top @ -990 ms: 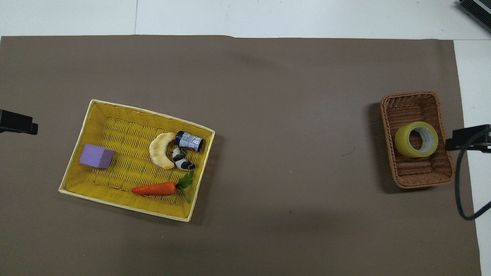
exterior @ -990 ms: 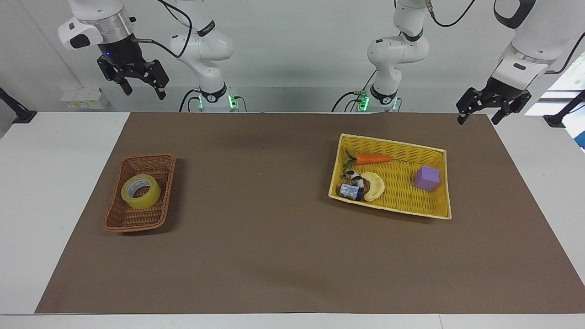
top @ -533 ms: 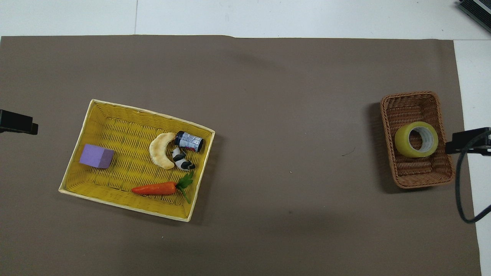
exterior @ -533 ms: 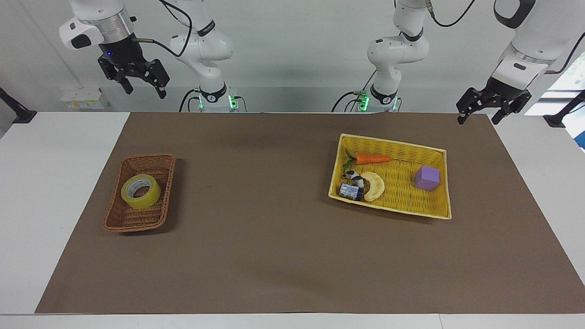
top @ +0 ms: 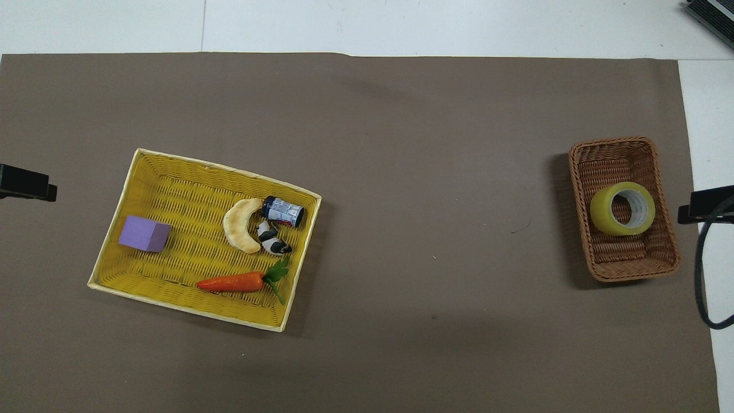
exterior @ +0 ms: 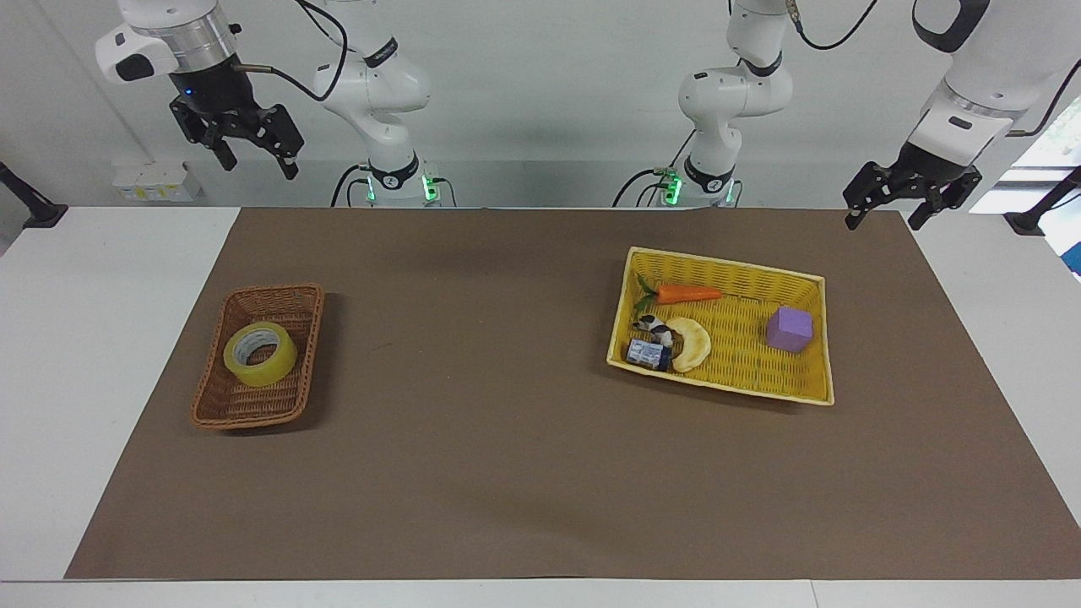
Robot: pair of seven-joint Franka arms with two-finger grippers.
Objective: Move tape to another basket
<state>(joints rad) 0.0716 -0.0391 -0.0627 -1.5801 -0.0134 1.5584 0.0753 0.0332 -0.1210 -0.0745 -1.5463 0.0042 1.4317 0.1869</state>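
The tape [exterior: 259,353], a yellow roll with a pale core, lies in the small brown wicker basket [exterior: 221,413] toward the right arm's end of the table; in the overhead view the tape [top: 622,208] sits mid-basket [top: 631,274]. My right gripper [exterior: 259,169] hangs open and empty high up, over the white table beside that basket. My left gripper [exterior: 882,223] waits open and empty, raised over the mat's edge beside the yellow basket [exterior: 725,262].
The yellow basket [top: 189,307] holds a carrot [exterior: 688,294], a pale banana [exterior: 694,344], a purple cube [exterior: 790,328], a small can [exterior: 649,355] and a black-and-white figure [exterior: 652,324]. A brown mat [exterior: 473,439] covers the table between the baskets.
The right gripper has risen a little and drawn back toward its own end of the table, away from the brown basket. The tape and the left arm have not moved.
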